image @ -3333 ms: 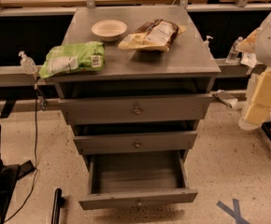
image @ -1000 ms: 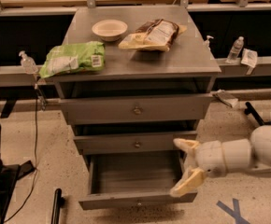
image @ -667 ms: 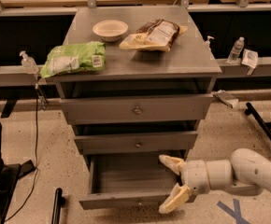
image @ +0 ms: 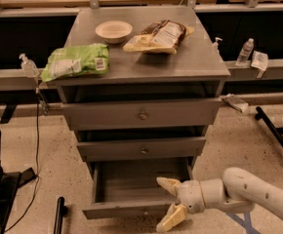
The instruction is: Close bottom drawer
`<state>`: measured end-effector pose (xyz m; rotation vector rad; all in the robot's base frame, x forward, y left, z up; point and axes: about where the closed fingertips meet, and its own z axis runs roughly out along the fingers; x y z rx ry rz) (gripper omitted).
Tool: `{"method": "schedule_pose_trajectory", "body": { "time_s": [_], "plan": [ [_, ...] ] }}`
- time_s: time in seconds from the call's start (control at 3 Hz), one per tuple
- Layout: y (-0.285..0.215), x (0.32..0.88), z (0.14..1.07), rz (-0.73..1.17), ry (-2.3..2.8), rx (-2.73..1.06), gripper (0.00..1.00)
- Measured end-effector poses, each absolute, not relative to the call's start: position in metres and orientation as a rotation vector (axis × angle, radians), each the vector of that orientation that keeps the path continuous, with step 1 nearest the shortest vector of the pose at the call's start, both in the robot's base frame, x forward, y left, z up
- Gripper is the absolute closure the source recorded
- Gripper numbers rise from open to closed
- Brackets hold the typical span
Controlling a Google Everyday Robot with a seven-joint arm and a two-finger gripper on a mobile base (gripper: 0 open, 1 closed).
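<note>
The bottom drawer point(image: 131, 208) of the grey metal cabinet stands pulled far out, its plain grey box empty and its slim front low in the view with a small knob point(image: 144, 212). My gripper point(image: 170, 203) reaches in from the right on a white arm. Its cream fingers are spread open, one fingertip point(image: 167, 182) above the drawer's right front corner and the other fingertip point(image: 167, 222) below the front. Nothing is held between them.
The middle drawer point(image: 142, 149) and top drawer point(image: 141, 114) above are each slightly out. On the cabinet top lie a green bag point(image: 75, 61), a white bowl point(image: 113, 31) and a brown snack bag point(image: 158, 35). Black stands and cables sit on the floor at left point(image: 0, 189) and right point(image: 278, 135).
My arm has swung down from the right and moved left, bringing the open gripper from beside the cabinet top to the bottom drawer's right front corner. The drawers have not moved.
</note>
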<state>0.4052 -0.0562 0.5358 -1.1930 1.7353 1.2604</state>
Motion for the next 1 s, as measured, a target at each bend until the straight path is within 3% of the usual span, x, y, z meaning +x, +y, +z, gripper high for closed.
{"method": "schedule_pose_trajectory", "body": {
  "time_s": [0.33,1.0],
  "plan": [
    [-0.062,0.405,0.521,1.165,1.798,-1.228,0.0],
    [-0.119,0.461,0.427,0.871,1.696,-1.285,0.0]
  ]
}}
